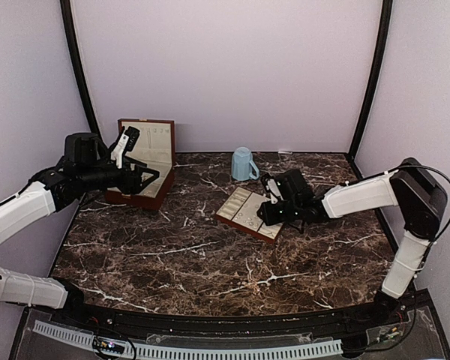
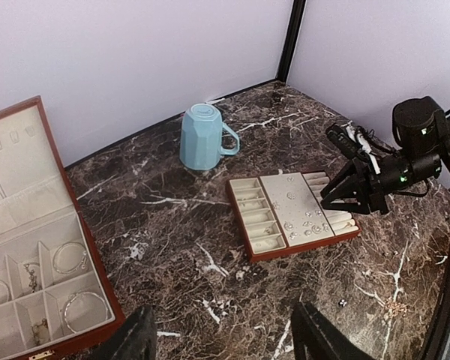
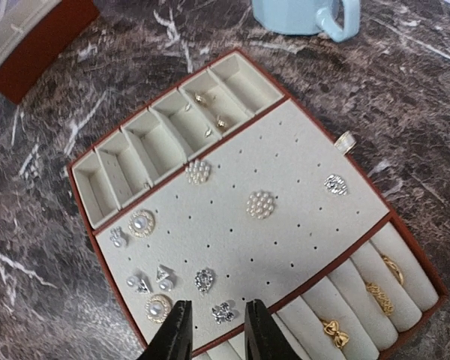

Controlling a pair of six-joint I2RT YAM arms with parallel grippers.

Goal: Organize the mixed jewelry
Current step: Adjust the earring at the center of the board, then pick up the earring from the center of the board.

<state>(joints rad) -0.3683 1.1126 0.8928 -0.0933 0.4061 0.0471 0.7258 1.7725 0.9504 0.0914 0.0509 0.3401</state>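
The right fingers (image 3: 181,334) are standing narrowly parted and gripping nothing, flanking a small silver stud (image 3: 223,313) toward the right side of the tray (image 3: 300,142). The left fingers (image 2: 139,339) are hanging wide and empty by the open box (image 2: 22,217) at far left. The mixed jewelry (image 3: 260,204) is lying scattered on the tray's cream pad. These pieces are probably tiny, light, hard and slippery, so pinching each across its raised sides with the very tips is looking safest.

Test-lab booth — blank walls (image 1: 225,67), marble-patterned table (image 1: 210,262).
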